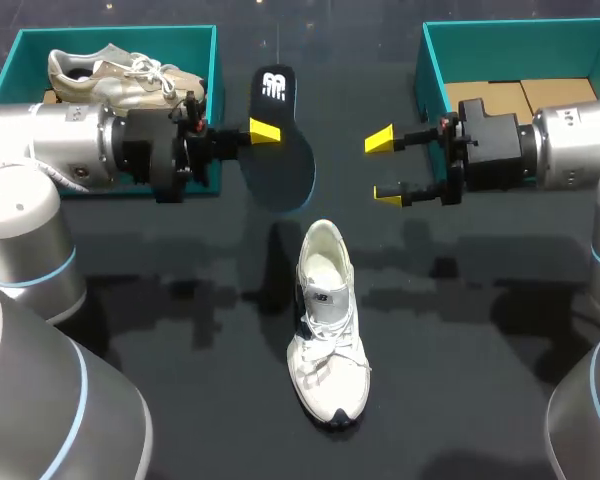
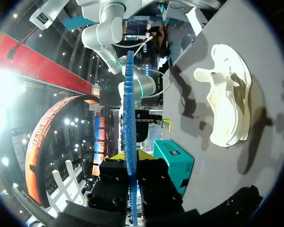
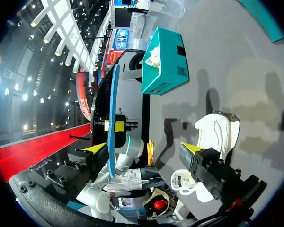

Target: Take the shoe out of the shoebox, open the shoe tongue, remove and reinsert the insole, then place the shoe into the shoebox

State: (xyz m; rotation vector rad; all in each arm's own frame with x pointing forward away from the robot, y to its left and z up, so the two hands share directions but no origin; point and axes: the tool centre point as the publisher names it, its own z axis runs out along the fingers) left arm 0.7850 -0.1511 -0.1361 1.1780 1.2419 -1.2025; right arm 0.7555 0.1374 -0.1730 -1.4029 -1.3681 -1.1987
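The left gripper (image 1: 263,131) clamps the insole (image 1: 283,160); the right gripper (image 1: 383,167) gapes wide opposite. Beneath them the shoe (image 1: 325,320) lies on the dark bench (image 1: 470,340).

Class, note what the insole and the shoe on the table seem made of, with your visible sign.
Insole: likely foam, matte dark top; thin with a grainy blue edge. Shoe: seemingly woven fabric, matte white, with cloth laces.

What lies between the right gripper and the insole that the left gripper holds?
Nothing: in the head view the stretch from the right gripper to the insole is bare table. The white shoe lies nearer the robot, outside that gap.
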